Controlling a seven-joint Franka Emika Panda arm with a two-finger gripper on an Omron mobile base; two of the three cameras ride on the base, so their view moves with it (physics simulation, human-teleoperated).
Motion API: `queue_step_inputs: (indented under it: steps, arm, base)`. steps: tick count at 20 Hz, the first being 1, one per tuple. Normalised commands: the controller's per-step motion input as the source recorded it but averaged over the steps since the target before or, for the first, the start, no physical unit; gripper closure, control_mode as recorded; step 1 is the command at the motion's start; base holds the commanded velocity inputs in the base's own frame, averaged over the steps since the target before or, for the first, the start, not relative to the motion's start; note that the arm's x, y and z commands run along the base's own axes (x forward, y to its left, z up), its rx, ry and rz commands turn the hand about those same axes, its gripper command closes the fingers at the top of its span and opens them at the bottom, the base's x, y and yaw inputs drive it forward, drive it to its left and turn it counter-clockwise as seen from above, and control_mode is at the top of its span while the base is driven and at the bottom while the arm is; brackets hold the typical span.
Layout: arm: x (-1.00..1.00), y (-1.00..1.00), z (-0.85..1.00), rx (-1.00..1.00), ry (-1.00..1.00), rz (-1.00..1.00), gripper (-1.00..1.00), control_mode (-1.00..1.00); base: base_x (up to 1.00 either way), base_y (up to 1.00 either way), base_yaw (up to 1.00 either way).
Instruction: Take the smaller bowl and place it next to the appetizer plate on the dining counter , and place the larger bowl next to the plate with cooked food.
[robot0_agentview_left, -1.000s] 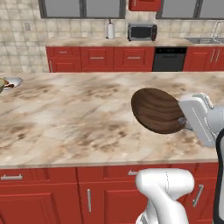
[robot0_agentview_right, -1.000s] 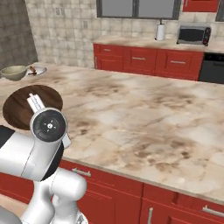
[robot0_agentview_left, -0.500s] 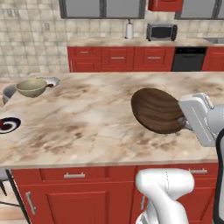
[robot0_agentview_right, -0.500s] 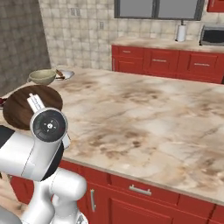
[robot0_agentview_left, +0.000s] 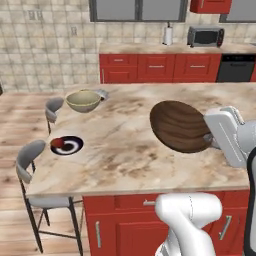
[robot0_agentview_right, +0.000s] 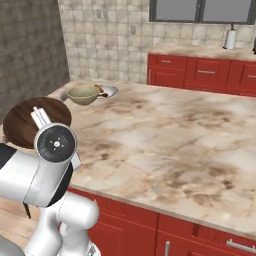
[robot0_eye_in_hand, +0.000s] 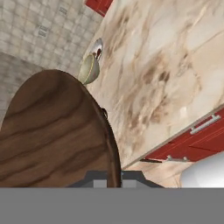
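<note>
Above the marbled surface (robot0_agentview_left: 125, 150), the smaller bowl (robot0_agentview_left: 181, 126) is held clamped in the fingers, well apart from the appetizer plate (robot0_agentview_left: 67, 145), while the larger bowl (robot0_agentview_left: 83, 100) is already set beside the plate with cooked food (robot0_agentview_right: 107, 91).

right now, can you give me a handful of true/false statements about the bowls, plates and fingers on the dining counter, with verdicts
1. The fingers hold the smaller bowl above the dining counter. True.
2. The larger bowl sits right beside the plate with cooked food. True.
3. The appetizer plate already has a bowl next to it. False: it lies alone near the counter's stool-side edge.
4. The smaller bowl is held level, opening upward. False: it is tipped on its side, rim gripped.
5. The larger bowl is dark brown wood. False: it is beige-olive; the held bowl is the wooden one.
</note>
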Motion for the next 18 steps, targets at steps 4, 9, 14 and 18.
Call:
queue_step_inputs:
  steps: [4,9,14,18]
  arm:
    - [0.0,0.0,0.0,0.0,0.0,0.0,1.0,1.0]
    - [0.0,0.0,0.0,0.0,0.0,0.0,1.0,1.0]
    - [0.0,0.0,0.0,0.0,0.0,0.0,1.0,1.0]
    - [0.0,0.09,-0.08,-0.04,0.01,-0.01,1.0,-1.0]
  base:
    - [0.46,1.0,-0.05]
    - [0.13,1.0,-0.03]
    - [0.16,0.99,0.0]
    - [0.07,0.65,0.0]
